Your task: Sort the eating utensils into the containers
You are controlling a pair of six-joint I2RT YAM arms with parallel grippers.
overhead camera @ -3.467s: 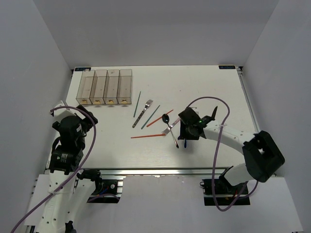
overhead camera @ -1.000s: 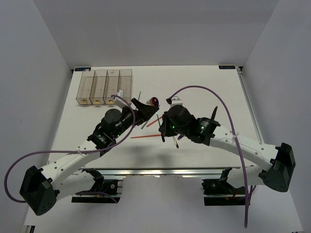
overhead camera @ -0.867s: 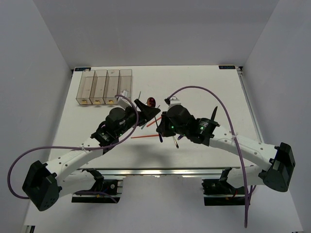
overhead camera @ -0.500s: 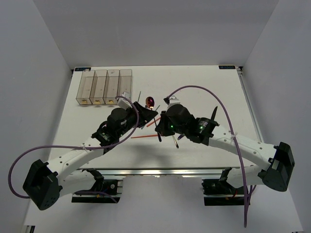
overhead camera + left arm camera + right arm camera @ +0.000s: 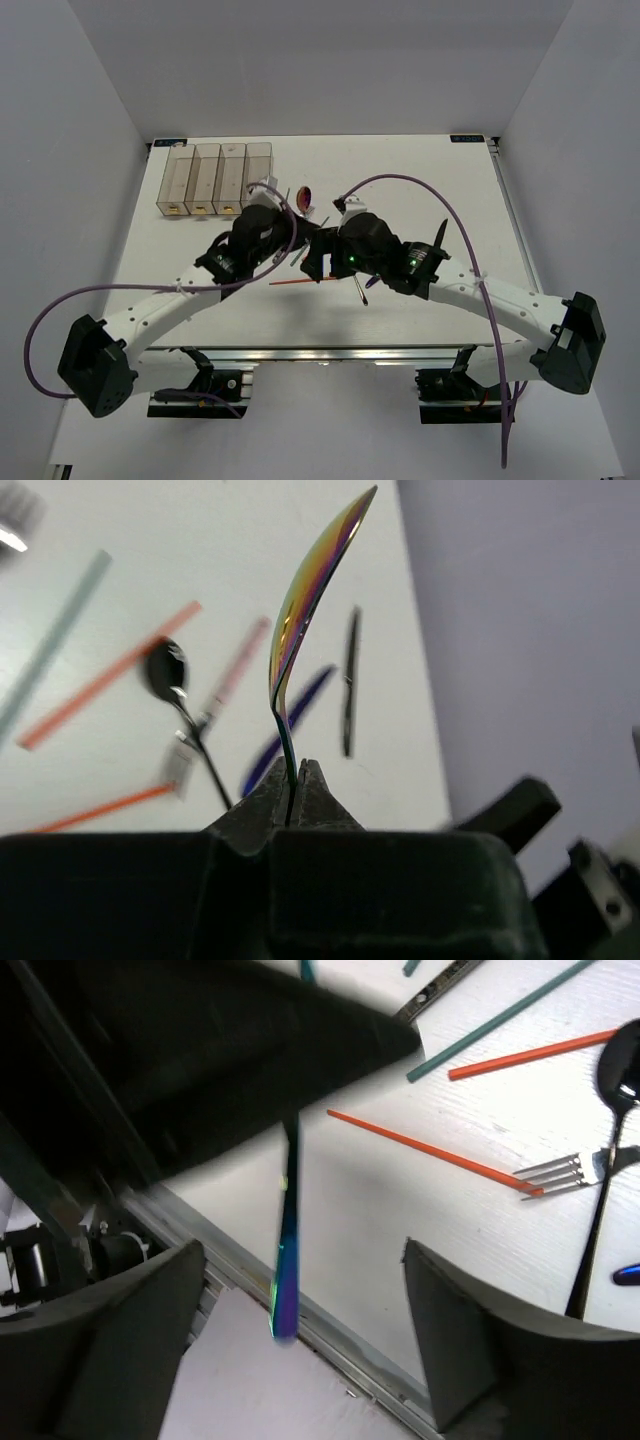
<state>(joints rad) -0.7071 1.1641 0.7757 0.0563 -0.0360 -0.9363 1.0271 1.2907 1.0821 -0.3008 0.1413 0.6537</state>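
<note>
An iridescent pink-red spoon (image 5: 315, 590) stands upright in my left gripper (image 5: 292, 780), which is shut on its thin handle. From above, its bowl (image 5: 305, 195) shows over the left gripper (image 5: 300, 232), right of the containers (image 5: 217, 180). My right gripper (image 5: 300, 1330) is open just beside it. The spoon's blue handle end (image 5: 287, 1260) hangs free between the right gripper's fingers (image 5: 480, 1330). On the table lie a black spoon (image 5: 165, 670), a fork (image 5: 560, 1170), orange chopsticks (image 5: 430, 1155), a green chopstick (image 5: 500, 1025) and a dark blue knife (image 5: 290, 725).
The four clear bins stand in a row at the back left of the white table (image 5: 420, 180). Both arms meet over the middle, covering part of the utensil pile. The table's front metal rail (image 5: 330, 1330) lies well in front of the right gripper.
My left gripper has shut on the spoon's handle. My right gripper, shut on that spoon before, has opened and let it go. The spoon's bowl has shifted slightly back and left.
</note>
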